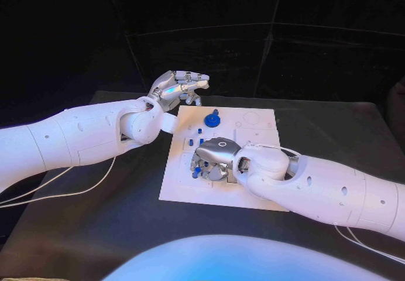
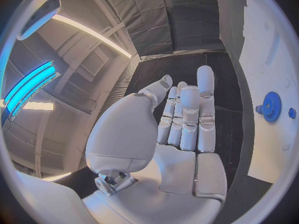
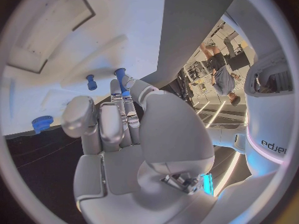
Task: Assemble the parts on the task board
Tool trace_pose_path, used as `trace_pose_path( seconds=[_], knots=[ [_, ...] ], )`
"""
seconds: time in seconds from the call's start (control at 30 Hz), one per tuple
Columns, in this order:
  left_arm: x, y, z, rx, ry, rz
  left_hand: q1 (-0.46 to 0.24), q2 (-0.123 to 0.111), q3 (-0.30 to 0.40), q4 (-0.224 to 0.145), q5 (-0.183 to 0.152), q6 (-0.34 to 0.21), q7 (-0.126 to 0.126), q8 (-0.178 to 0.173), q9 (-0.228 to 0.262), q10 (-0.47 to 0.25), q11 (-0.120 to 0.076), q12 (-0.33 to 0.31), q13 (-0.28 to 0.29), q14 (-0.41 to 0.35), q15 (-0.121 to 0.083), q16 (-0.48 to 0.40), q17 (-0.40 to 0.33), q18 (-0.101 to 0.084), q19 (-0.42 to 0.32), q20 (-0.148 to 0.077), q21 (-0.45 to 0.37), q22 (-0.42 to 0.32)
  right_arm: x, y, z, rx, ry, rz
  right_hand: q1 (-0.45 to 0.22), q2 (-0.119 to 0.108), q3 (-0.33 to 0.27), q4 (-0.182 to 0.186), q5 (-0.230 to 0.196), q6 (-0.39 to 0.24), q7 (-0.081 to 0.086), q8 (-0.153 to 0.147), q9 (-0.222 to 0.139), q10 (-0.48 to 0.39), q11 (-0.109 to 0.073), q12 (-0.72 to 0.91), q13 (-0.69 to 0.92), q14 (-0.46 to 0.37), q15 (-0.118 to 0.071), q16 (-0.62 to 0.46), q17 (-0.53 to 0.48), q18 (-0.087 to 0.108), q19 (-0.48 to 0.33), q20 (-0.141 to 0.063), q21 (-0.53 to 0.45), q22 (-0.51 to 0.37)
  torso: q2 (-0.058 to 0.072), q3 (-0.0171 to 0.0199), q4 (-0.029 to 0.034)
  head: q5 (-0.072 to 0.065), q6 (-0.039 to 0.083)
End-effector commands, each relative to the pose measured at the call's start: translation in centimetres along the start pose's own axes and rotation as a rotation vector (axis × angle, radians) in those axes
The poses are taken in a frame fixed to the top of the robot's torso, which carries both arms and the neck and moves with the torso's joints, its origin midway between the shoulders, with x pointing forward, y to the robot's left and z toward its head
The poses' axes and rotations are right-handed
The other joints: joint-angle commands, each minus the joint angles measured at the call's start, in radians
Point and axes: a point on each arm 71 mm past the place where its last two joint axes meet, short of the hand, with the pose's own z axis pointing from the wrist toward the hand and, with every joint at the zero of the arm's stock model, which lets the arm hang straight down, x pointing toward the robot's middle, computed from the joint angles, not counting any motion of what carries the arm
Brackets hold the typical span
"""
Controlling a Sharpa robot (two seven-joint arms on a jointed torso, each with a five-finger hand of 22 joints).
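The right hand (image 1: pixel 216 159) pinches a small blue peg (image 3: pixel 120 76) over the task board (image 1: pixel 253 137). At the board's ten o'clock, the left hand (image 1: pixel 175 85) hovers, fingers pressed together, empty. A blue gear (image 1: pixel 212 120) stands at twelve.

- The left arm reaches in across the table, and its left hand (image 1: pixel 177 86) is raised past the far left corner, holding nothing, fingers partly bent and close together (image 2: pixel 187 119).
- The right arm angles in low, and its right hand (image 1: pixel 217 159) is palm down, fingers (image 3: pixel 118 119) curled in.
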Motion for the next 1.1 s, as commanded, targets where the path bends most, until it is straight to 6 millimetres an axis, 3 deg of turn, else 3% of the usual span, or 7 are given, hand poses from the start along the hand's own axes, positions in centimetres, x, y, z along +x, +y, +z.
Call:
trace_pose_path(
  seconds=[0.03,0.63,0.8,1.1],
  knots=[
    [0.1,-0.1,0.1,0.005,0.011,-0.009,0.005,0.001,-0.006,0.002,0.0,-0.006,-0.001,0.003,-0.001,-0.007,0.003,0.005,0.002,-0.009,0.0,-0.006,-0.001,0.013,-0.002,0.003,-0.002,-0.001,0.0,0.1,0.1,0.005,0.007,-0.047,-0.003,-0.004,0.006,0.001,0.004,-0.002,0.006,0.001,0.0,0.002,0.007,-0.007,0.0,0.025,-0.002,0.001,-0.003,-0.01,-0.003,-0.001,0.002,-0.001,0.0,0.0,-0.0002,-0.001,0.0],
    [0.1,-0.1,0.0,0.003,0.015,-0.011,0.006,0.003,-0.009,0.002,0.001,-0.007,-0.001,0.004,-0.001,-0.008,0.003,0.008,0.002,-0.011,0.0,-0.006,-0.004,0.013,-0.002,0.003,-0.004,-0.003,0.5,1.3,0.3,-0.025,-0.022,-0.127,-0.042,-0.043,-0.001,0.005,0.016,-0.051,0.024,-0.031,-0.01,-0.056,0.03,-0.061,-0.008,0.019,0.018,-0.003,-0.02,-0.009,-0.017,0.015,-0.004,-0.015,0.0,0.0001,-0.0001,-0.003,0.0],
    [0.1,-0.1,0.0,0.001,0.016,-0.011,0.006,0.003,-0.009,0.002,0.001,-0.007,-0.001,0.004,-0.001,-0.008,0.003,0.008,0.002,-0.011,0.0,-0.006,-0.004,0.013,-0.002,0.003,-0.004,-0.003,0.2,1.4,0.3,-0.031,-0.061,-0.125,-0.057,-0.067,-0.012,0.009,0.018,-0.13,0.038,-0.036,-0.014,-0.146,0.052,-0.082,-0.009,0.005,0.035,-0.029,-0.065,0.003,-0.051,0.03,-0.044,-0.083,0.0,0.0,0.0001,-0.003,0.0],
    [0.1,-0.1,0.0,0.0,0.017,-0.012,0.006,0.003,-0.009,0.002,0.001,-0.007,-0.001,0.004,-0.001,-0.008,0.003,0.008,0.002,-0.011,0.0,-0.006,-0.004,0.013,-0.002,0.003,-0.004,-0.003,-0.6,1.5,-0.4,-0.038,-0.176,-0.104,-0.06,-0.086,-0.081,0.007,0.032,-0.2,0.035,-0.033,-0.01,-0.25,0.055,-0.061,-0.006,-0.007,0.037,-0.047,-0.1,0.012,-0.07,0.037,-0.073,-0.127,0.0,0.0006,0.0006,-0.007,0.0]
  ],
)
